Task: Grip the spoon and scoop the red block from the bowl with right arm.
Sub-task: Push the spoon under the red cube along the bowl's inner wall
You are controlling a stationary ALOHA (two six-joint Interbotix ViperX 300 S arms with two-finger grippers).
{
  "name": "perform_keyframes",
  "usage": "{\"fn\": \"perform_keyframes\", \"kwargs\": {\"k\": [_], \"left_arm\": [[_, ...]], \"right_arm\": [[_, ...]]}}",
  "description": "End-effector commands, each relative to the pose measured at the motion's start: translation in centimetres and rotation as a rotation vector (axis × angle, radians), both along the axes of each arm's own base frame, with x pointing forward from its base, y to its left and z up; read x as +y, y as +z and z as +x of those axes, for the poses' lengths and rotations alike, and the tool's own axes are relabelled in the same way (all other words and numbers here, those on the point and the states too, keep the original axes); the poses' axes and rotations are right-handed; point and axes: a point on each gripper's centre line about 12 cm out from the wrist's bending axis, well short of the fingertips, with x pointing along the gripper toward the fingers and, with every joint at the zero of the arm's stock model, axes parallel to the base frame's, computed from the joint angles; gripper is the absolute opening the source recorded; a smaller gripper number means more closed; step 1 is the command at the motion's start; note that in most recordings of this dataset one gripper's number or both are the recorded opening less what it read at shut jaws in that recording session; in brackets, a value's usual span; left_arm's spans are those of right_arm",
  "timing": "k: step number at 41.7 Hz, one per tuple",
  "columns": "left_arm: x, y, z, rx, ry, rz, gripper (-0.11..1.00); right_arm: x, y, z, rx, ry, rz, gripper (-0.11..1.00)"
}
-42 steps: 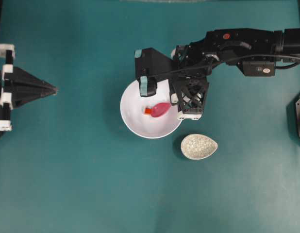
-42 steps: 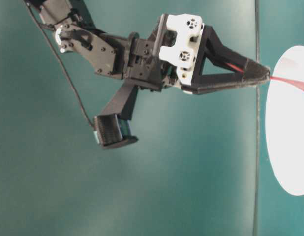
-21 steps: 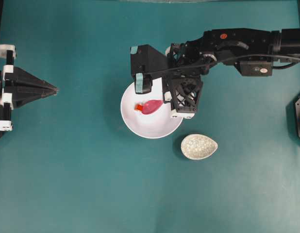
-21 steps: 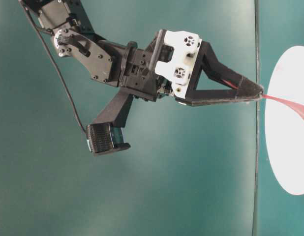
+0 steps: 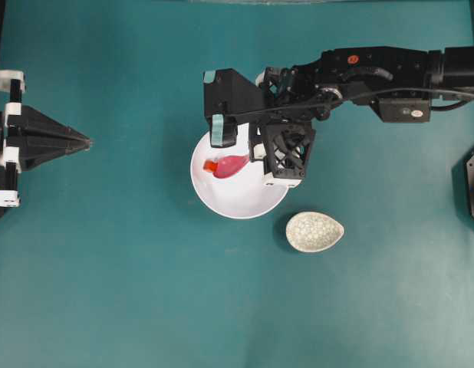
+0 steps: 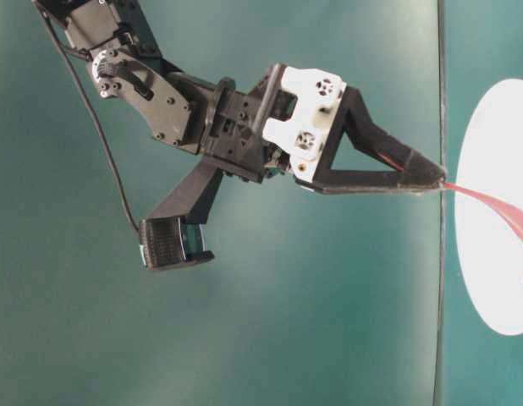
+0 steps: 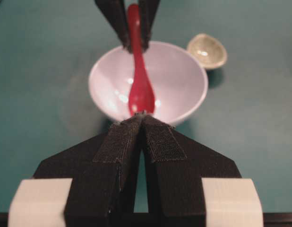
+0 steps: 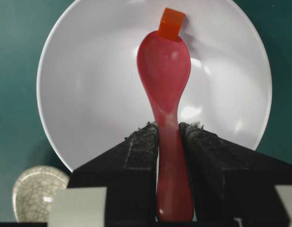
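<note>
Now R pincer (image 8: 168, 137) clamped on spoon (image 8: 166, 80) handle, long axis into bowl (image 8: 89, 94) — scoop tip touching red block (image 8: 171, 23).

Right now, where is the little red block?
The red block sits inside the white bowl, right at the tip of the spoon held by the right gripper. In the overhead view it lies in the bowl's upper left part.

1. The right arm (image 5: 375, 65) reaches in from the upper right of the overhead view, wrist angled downward.
2. The right gripper (image 8: 168, 135) clamps its two fingers on a handle.
3. The left gripper (image 5: 82, 141) rests at the left edge, jaws together.
</note>
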Motion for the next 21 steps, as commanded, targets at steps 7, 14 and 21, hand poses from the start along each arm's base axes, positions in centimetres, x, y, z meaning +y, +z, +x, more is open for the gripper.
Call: {"fn": "perform_keyframes", "kwargs": {"k": [7, 14, 21], "left_arm": [[0.07, 0.39, 0.14, -0.012, 0.002, 0.004, 0.0], [0.07, 0.47, 0.16, -0.015, 0.002, 0.004, 0.0], [0.07, 0.45, 0.15, -0.014, 0.002, 0.004, 0.0]], "right_arm": [[0.03, 1.57, 0.84, -0.072, -0.003, -0.016, 0.24], [0.01, 1.64, 0.92, -0.078, -0.005, -0.017, 0.24], [-0.06, 1.69, 1.07, -0.094, -0.009, -0.021, 0.24]]}}
